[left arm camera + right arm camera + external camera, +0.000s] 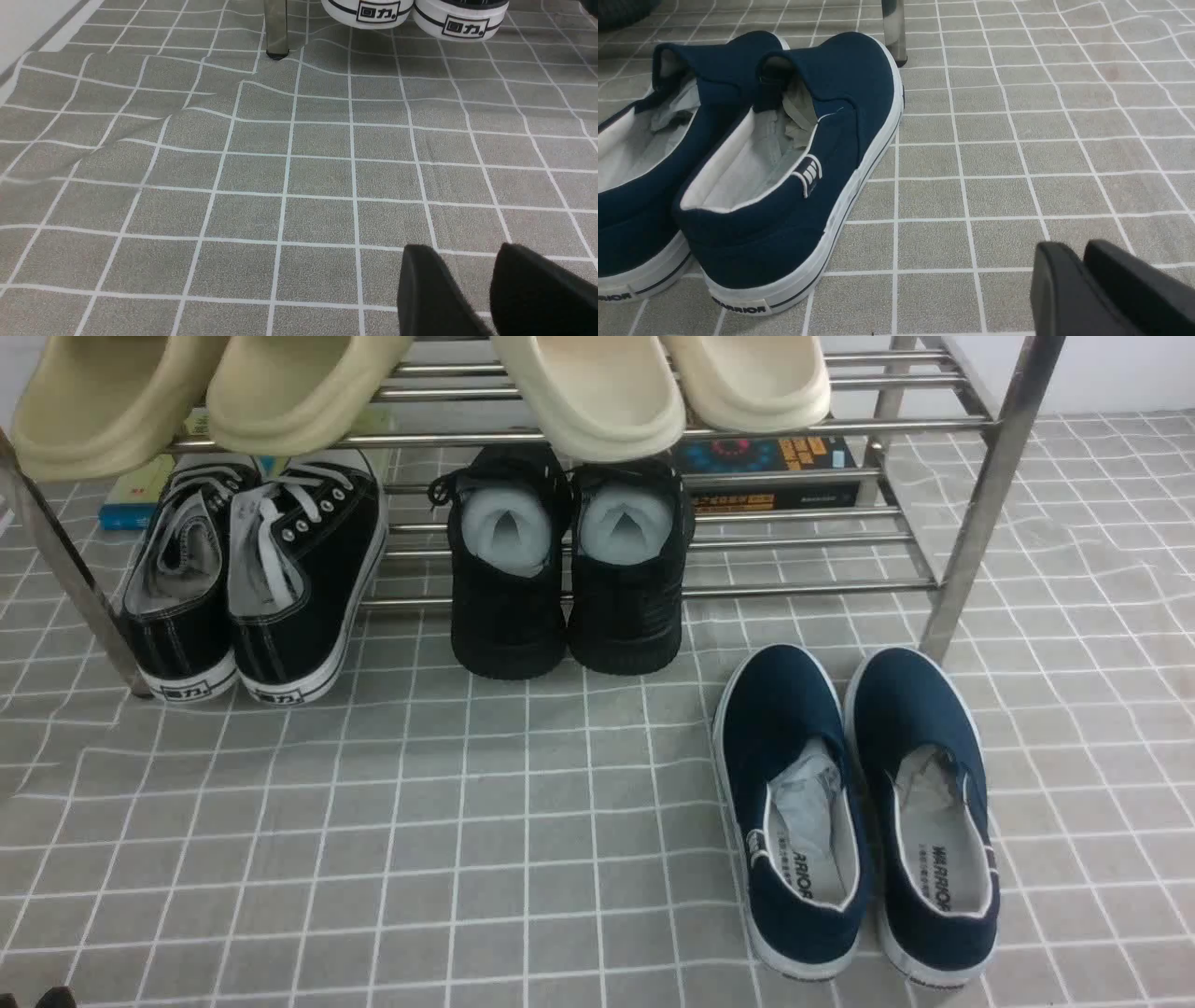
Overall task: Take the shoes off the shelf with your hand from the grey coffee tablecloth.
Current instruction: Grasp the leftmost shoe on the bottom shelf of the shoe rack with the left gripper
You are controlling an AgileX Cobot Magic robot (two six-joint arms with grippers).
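The black canvas shoes (pixel 252 579) with white laces and white soles sit at the left end of the steel shelf (pixel 990 495), on its lowest tier, heels toward me and down near the grey gridded tablecloth (pixel 467 821). Their white heels (pixel 460 21) show far off in the left wrist view, beside a shelf leg (pixel 276 28). My left gripper (pixel 462 252) is low over bare cloth, well short of the shoes, with its jaws apart and empty. My right gripper (pixel 1073 249) is shut and empty over cloth beside the navy slip-ons (pixel 784 163). Only my left gripper's fingertips show in the front view.
Black mesh sneakers (pixel 569 569) sit mid-shelf. Navy slip-ons (pixel 854 812) lie on the cloth in front of the shelf's right end. Cream slippers (pixel 588 392) fill the upper tier. Books (pixel 766 471) lie behind. The cloth is wrinkled near the left leg (pixel 177 116).
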